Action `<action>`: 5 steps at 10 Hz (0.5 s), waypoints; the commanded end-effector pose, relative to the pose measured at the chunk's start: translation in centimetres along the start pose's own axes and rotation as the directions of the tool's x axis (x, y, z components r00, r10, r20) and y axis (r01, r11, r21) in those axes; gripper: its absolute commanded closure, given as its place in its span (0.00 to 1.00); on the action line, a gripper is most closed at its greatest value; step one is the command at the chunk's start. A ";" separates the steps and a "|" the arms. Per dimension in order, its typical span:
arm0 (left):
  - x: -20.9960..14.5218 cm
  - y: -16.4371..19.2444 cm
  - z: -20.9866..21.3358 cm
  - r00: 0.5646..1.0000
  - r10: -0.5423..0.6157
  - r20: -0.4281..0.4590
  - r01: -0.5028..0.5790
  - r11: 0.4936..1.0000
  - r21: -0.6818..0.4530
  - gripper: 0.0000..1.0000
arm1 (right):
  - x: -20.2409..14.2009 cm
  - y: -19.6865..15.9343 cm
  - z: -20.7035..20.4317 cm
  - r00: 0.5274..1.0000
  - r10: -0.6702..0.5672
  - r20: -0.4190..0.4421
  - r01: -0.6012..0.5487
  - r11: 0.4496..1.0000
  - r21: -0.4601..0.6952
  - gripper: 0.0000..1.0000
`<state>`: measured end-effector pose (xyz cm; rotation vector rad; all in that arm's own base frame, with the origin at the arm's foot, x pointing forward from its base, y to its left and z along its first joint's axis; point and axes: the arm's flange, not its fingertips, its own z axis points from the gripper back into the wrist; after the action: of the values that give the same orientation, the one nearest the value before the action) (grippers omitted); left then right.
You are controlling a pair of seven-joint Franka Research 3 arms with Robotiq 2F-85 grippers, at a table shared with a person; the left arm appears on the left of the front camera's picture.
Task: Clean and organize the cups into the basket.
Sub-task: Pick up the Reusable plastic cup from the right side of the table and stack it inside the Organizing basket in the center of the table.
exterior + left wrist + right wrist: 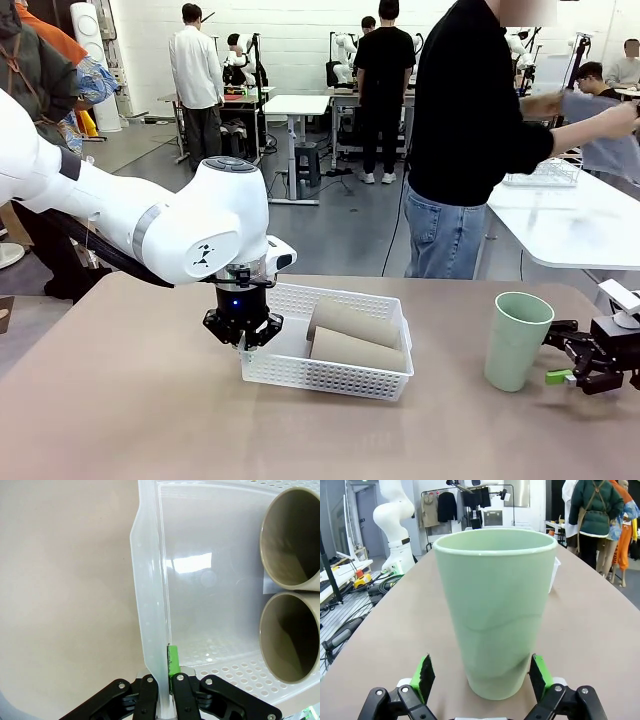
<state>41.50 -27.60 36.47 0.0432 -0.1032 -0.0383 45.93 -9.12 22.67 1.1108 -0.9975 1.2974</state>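
Observation:
The white lattice basket (pixel 330 376) lies mid-table with two tan cups on their sides in it, one (pixel 352 322) behind the other (pixel 355 350). My left gripper (pixel 243 338) points down and is shut on the basket's left rim. In the left wrist view that gripper (pixel 165 680) pinches the rim (pixel 147 580), and both tan cups' mouths (pixel 295 540) (pixel 292 637) face me. The mint green cup (pixel 517 340) stands upright at the right. My right gripper (pixel 562 358) is open just right of it. Its green pads (pixel 423 676) flank the cup (pixel 495 605) without touching.
A person (pixel 460 150) in a black top and jeans stands at the far edge, hands raised away to the right. A white table (pixel 580 225) with a wire rack (pixel 545 175) stands behind right. Bare tabletop (pixel 120 400) stretches at front left.

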 end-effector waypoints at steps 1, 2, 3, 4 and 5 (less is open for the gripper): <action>-0.1 -0.2 0.1 1.000 0.002 0.009 -0.002 1.000 0.006 1.00 | 0.0 -1.2 -0.7 1.000 -0.019 0.003 0.019 1.000 -0.005 0.00; -0.1 -0.2 0.1 1.000 0.002 0.009 -0.002 1.000 0.006 1.00 | -0.1 -1.5 -0.9 1.000 -0.026 0.009 0.026 1.000 -0.001 0.00; -0.1 -0.2 0.1 1.000 0.002 0.009 -0.002 1.000 0.006 1.00 | -0.1 -2.1 -1.1 0.999 -0.034 0.017 0.034 0.999 0.000 0.00; -0.1 -0.2 0.1 1.000 0.002 0.009 -0.002 1.000 0.006 1.00 | -0.1 -2.5 -1.3 0.999 -0.042 0.025 0.042 0.999 0.002 0.00; -0.1 -0.2 0.1 1.000 0.002 0.009 -0.002 1.000 0.006 1.00 | -0.2 -3.0 -1.5 0.998 -0.054 0.034 0.054 0.999 0.007 0.00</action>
<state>41.50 -27.60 36.47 0.0432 -0.1032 -0.0383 47.78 -8.06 21.92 1.1391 -0.9856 1.2831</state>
